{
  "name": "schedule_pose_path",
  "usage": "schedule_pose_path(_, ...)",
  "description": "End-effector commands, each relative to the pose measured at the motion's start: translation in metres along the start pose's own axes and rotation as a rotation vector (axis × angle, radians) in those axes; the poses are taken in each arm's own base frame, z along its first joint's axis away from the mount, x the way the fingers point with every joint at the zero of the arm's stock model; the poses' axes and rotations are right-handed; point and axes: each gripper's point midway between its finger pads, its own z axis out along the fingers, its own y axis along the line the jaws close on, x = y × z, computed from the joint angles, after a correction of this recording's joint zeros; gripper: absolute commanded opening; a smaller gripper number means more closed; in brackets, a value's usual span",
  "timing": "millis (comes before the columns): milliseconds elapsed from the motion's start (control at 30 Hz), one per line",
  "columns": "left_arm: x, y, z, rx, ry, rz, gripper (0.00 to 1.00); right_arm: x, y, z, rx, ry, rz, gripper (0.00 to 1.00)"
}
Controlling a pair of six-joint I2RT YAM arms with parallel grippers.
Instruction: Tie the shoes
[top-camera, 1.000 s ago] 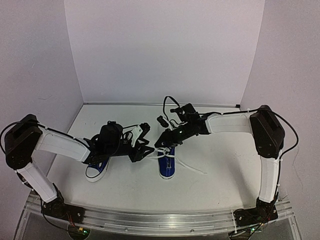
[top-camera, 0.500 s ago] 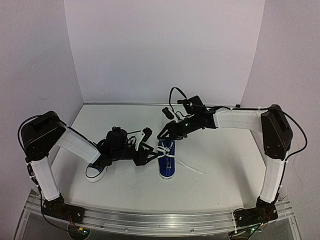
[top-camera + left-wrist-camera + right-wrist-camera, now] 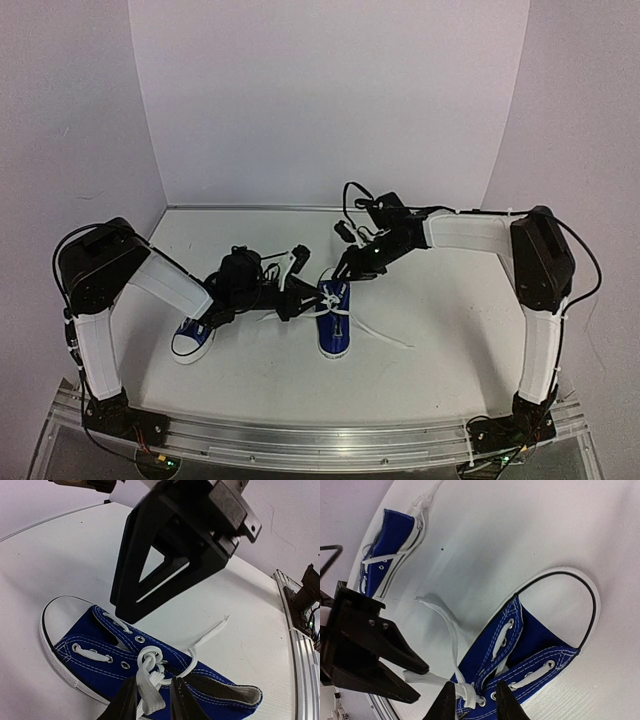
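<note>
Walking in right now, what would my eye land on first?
Two robot hands nose to nose: the left hand and right hand hover over a blue shoe in the middle of the table. Its white lace trails off to the right, and a second shoe sits further left.

No text, brand, number or sign can be read in any view. The white heel patch (image 3: 420,523) of the far shoe (image 3: 395,532) bears dark marks in the right wrist view, too small and blurred to make out as letters.
</note>
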Motion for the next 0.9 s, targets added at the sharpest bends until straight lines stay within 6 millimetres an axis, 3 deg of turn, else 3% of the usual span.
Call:
schedule_pose_path(0, -0.019, -0.005, 0.000, 0.036, -0.057, 0.027, 0.16, 0.000, 0.001, 0.004, 0.034, 0.036, -0.056, 0.24)
schedule_pose_path(300, 0.001, -0.011, -0.004, 0.072, 0.011, 0.040, 0.05, 0.001, 0.007, 0.014, 0.062, 0.068, -0.109, 0.20)
schedule_pose_path(633, 0.011, -0.015, -0.004, 0.095, 0.054, 0.081, 0.04, 0.011, 0.007, 0.026, 0.134, 0.132, -0.173, 0.18)
schedule_pose_path(867, 0.016, -0.015, -0.003, 0.105, 0.080, 0.108, 0.05, 0.022, 0.013, 0.030, 0.139, 0.171, -0.230, 0.23)
